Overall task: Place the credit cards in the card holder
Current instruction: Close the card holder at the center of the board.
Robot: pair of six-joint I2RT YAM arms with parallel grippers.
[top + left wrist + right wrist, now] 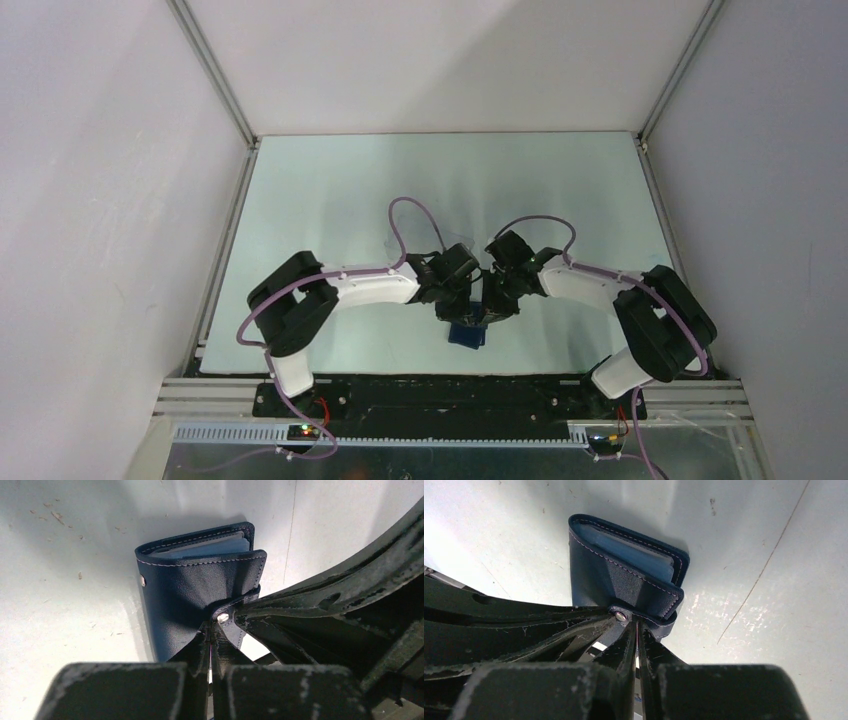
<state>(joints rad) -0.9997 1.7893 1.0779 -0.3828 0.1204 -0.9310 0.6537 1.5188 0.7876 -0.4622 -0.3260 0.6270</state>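
The folded card holder (pixel 467 334) sits low centre over the bench (pixel 330 190), between the arms and equally near both. The left claw (pixel 210 642) is clenched on its cover beside the snap tab. The right claw (pixel 638 637) pinches that tab from the opposite side. The open edge points away from both claws.

One camera looks down from above and behind me; both my wrist cameras peer close at one wallet (pixel 192 592).

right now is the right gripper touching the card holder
Touching. The right wrist view shows the right gripper closed on the card holder beside its snap.
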